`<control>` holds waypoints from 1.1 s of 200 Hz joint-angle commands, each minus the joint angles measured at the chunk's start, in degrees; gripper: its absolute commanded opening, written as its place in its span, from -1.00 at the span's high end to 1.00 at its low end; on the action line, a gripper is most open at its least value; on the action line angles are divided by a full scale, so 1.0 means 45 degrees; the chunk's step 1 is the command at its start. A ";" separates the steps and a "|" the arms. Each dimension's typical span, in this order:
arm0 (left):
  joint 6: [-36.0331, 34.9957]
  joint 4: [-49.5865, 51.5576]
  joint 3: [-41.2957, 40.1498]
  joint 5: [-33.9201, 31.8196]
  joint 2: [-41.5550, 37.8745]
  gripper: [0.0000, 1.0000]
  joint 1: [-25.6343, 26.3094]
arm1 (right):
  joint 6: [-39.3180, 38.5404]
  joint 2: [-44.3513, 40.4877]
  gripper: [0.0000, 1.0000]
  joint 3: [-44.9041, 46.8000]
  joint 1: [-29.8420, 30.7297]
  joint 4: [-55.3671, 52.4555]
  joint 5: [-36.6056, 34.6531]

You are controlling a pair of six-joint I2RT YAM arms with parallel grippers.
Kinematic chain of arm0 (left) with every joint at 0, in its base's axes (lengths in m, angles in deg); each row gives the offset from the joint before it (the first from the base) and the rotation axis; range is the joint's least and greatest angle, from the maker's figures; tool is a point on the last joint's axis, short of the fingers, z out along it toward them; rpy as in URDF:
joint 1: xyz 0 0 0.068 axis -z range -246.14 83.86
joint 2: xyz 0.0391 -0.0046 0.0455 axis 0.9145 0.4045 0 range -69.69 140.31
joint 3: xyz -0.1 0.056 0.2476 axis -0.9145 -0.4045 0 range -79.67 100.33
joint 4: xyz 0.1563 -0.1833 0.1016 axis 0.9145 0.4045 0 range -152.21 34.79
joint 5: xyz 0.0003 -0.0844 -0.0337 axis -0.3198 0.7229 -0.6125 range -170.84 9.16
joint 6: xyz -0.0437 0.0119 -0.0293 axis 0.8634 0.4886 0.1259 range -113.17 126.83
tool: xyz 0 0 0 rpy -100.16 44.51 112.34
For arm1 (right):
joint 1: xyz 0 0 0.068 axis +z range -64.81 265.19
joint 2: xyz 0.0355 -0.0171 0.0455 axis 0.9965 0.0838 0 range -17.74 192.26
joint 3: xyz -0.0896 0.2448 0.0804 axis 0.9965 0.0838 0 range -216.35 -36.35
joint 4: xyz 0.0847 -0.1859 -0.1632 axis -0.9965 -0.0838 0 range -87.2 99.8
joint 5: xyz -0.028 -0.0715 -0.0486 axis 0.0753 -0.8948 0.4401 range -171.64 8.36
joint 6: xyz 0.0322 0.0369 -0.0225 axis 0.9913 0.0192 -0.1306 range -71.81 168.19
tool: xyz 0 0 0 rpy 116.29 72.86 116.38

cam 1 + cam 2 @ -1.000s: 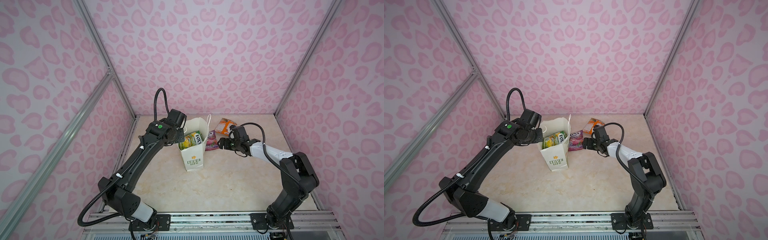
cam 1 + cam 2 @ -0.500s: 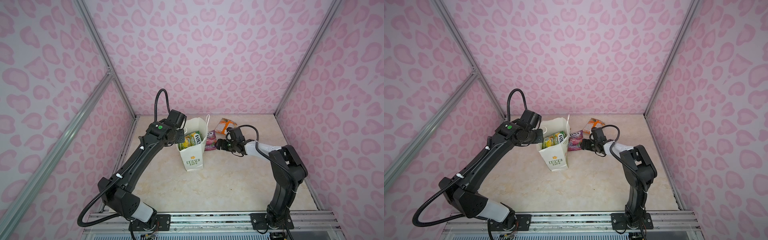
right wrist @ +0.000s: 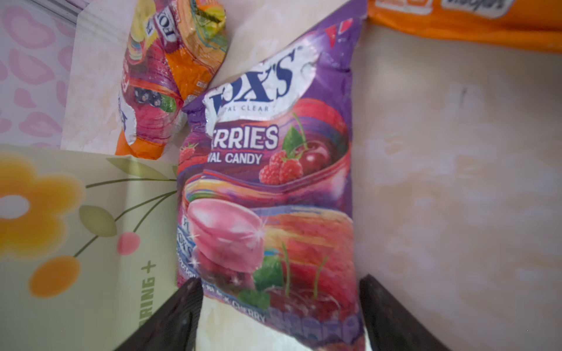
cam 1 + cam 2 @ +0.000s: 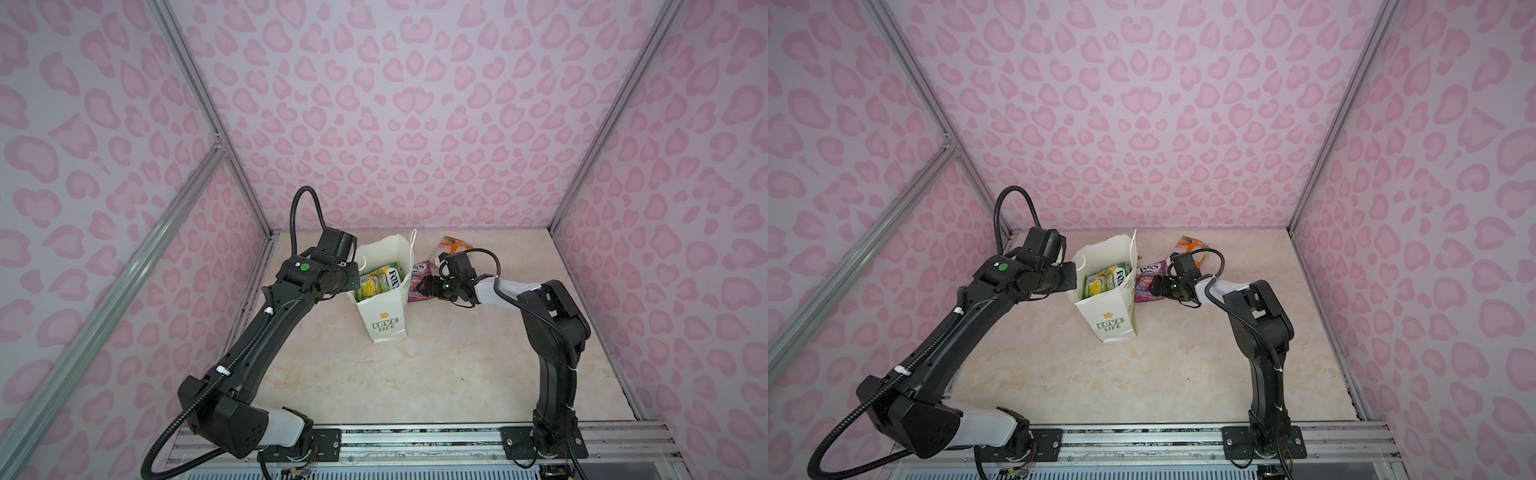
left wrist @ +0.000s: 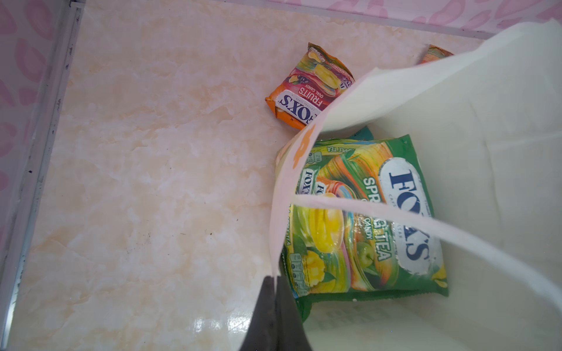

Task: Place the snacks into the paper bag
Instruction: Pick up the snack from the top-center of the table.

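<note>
The cream paper bag (image 4: pixel 384 316) (image 4: pixel 1108 316) stands upright at mid table, and green snacks (image 4: pixel 380 282) (image 5: pixel 365 212) lie inside it. My left gripper (image 4: pixel 353 276) (image 5: pixel 275 281) is shut on the bag's left rim (image 5: pixel 273 231). A purple berries snack (image 4: pixel 417 276) (image 3: pixel 267 182) lies flat just right of the bag. My right gripper (image 4: pixel 420 286) (image 3: pixel 281 281) is open, low over the table, its jaws on either side of that packet's near end. An orange snack (image 4: pixel 451 247) (image 4: pixel 1190 249) lies behind the right wrist. A smaller orange fruits snack (image 5: pixel 310 88) (image 3: pixel 170 79) lies behind the bag.
Pink patterned walls with metal posts (image 4: pixel 582 174) close in the back and both sides. A metal rail (image 4: pixel 415 440) carries both arm bases along the front edge. The bag's cord handle (image 5: pixel 425 225) crosses its mouth. Bare marble tabletop (image 4: pixel 415 374) lies in front of the bag.
My right gripper has slid left toward the bag along the purple snack, its elbow has risen, and its jaws have narrowed a little. The left arm and the bag's rim have moved slightly left.
</note>
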 commanded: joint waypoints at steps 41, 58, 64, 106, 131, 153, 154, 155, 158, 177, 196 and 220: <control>-0.0001 -0.0914 -0.0379 0.2154 -0.0425 0.94 -0.0318 | 0.0441 0.0635 -0.27 -0.0283 0.0151 0.0263 0.0351; 0.0028 -0.1056 -0.0439 0.2430 -0.0485 0.94 -0.0394 | 0.0471 0.0714 -0.02 -0.0238 0.0151 0.0294 0.0379; 0.0037 -0.1112 -0.0474 0.2529 -0.0531 0.94 -0.0432 | 0.0488 0.0698 0.06 -0.0207 0.0150 0.0324 0.0366; 0.0117 -0.1394 -0.0650 0.3158 -0.0547 0.94 -0.0702 | 0.0482 0.0169 0.52 0.0286 0.0134 0.0504 0.0186; 0.0137 -0.1407 -0.0655 0.3190 -0.0529 0.94 -0.0732 | 0.0522 -0.0339 0.68 0.0657 0.0123 0.0639 0.0186; 0.0135 -0.1414 -0.0675 0.3196 -0.0544 0.94 -0.0760 | 0.0590 -0.0787 0.85 0.1019 0.0124 0.0737 0.0205; 0.0135 -0.1404 -0.0675 0.3188 -0.0544 0.94 -0.0751 | 0.0590 -0.0817 0.85 0.1037 0.0129 0.0738 0.0196; 0.0135 -0.1419 -0.0675 0.3184 -0.0553 0.94 -0.0746 | 0.0590 -0.0841 0.86 0.1056 0.0132 0.0739 0.0191; 0.0123 -0.1412 -0.0675 0.3171 -0.0550 0.94 -0.0759 | 0.0597 -0.0909 0.88 0.1123 0.0129 0.0759 0.0186; 0.0121 -0.1402 -0.0690 0.3228 -0.0565 0.94 -0.0760 | 0.0619 -0.1407 0.97 0.1495 0.0133 0.0818 0.0108; 0.0123 -0.1426 -0.0694 0.3260 -0.0582 0.94 -0.0750 | 0.0616 -0.1870 1.00 0.1798 0.0134 0.0820 0.0054; 0.0096 -0.1417 -0.0694 0.3291 -0.0548 0.94 -0.0748 | 0.0590 -0.2435 1.00 0.2128 0.0131 0.0701 0.0049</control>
